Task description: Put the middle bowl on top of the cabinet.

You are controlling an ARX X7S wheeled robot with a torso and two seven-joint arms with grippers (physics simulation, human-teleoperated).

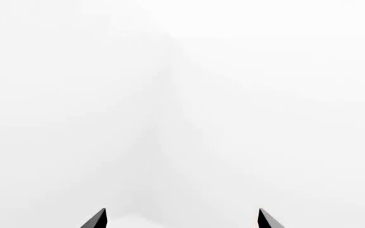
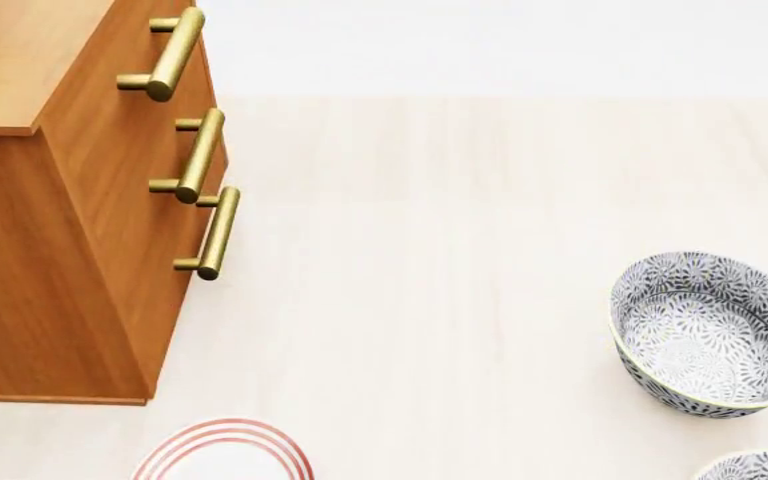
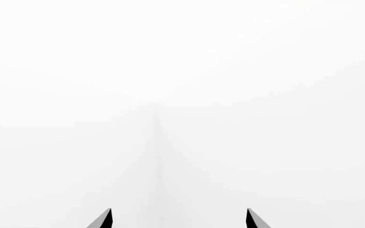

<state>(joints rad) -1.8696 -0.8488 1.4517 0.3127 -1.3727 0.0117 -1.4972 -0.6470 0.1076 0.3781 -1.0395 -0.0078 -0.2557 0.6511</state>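
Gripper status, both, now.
Left gripper: open, holding nothing.
Right gripper: open, holding nothing.

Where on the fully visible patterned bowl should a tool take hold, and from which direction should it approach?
Grip the rim of the bowl, probably from above, one finger inside the wall and one outside. It sits upright on the table with its mouth open upward, and its deep, rounded sides look too wide to span.

No legible text, labels, brands, numbers or signs on any surface in the head view or either wrist view.
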